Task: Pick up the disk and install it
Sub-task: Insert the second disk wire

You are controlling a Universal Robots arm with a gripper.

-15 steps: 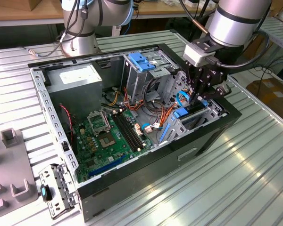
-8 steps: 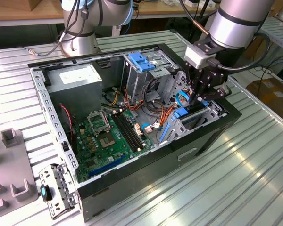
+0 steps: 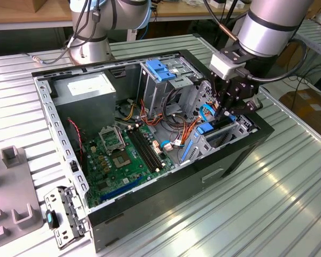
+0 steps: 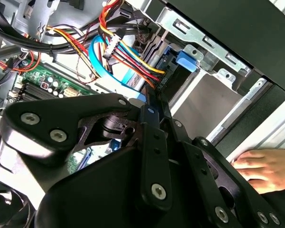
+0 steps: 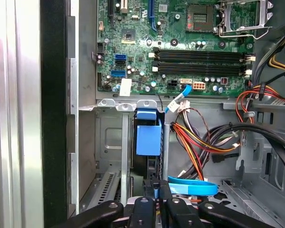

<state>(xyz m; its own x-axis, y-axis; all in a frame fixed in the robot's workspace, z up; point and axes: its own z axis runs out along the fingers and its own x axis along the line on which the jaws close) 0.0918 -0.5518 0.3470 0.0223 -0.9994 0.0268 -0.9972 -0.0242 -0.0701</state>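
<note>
An open black desktop computer case [image 3: 241,152] is lying on its side on a ribbed metal table [image 3: 289,203], its green motherboard [image 3: 117,160] facing up. A silver robot arm [image 3: 270,24] is reaching down into the metal drive bay [image 3: 224,136] at the exterior view's right. Its black gripper [image 3: 228,110] is sitting low in that bay; the jaws are standing almost shut. The disk, a flat drive with blue plastic rails [image 5: 148,137], is standing on edge in the bay slot, just below the gripper in the first wrist view. A loose blue ribbon cable [image 5: 192,186] and coloured wire bundles [image 4: 128,50] are lying beside the slot and could be getting pinched. A person's hand [image 4: 268,168] is resting on the table beyond the case, clear of the gripper
</note>
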